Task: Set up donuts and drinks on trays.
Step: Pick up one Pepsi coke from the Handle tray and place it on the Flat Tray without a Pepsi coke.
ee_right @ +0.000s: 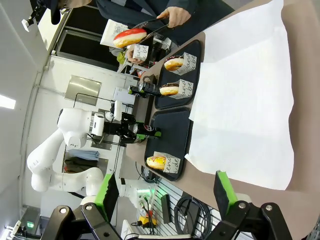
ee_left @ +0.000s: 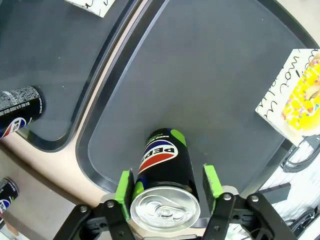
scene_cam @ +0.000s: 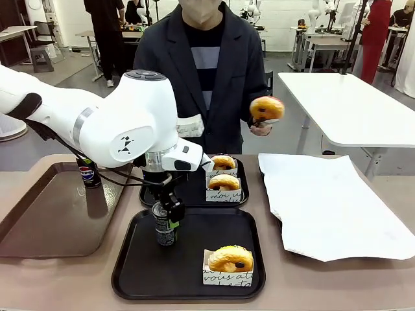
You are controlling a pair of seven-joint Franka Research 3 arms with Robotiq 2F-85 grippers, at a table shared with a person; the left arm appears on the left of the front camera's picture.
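A Pepsi can [scene_cam: 165,232] [ee_left: 162,167] stands upright on the near black tray [scene_cam: 188,272] [ee_left: 210,80], at its left side. My left gripper [scene_cam: 167,220] [ee_left: 167,182] is open around the can's top, and a thin gap shows beside one green pad [ee_left: 212,181]. A yellow-glazed donut [scene_cam: 229,259] [ee_left: 306,97] in a white sleeve sits at this tray's front right. The far tray [scene_cam: 194,194] carries two sleeved donuts [scene_cam: 224,183] and, in the left wrist view, another can [ee_left: 20,107]. The person holds a donut [scene_cam: 266,108] [ee_right: 130,36] in tongs above the table. My right gripper [ee_right: 166,185] is open with nothing between its fingers.
A large brown tray [scene_cam: 45,220] lies at the left with a can [scene_cam: 89,172] at its far edge. A white paper sheet [scene_cam: 331,207] [ee_right: 245,110] covers the table's right side. The person's other hand holds a white sleeve [scene_cam: 190,126].
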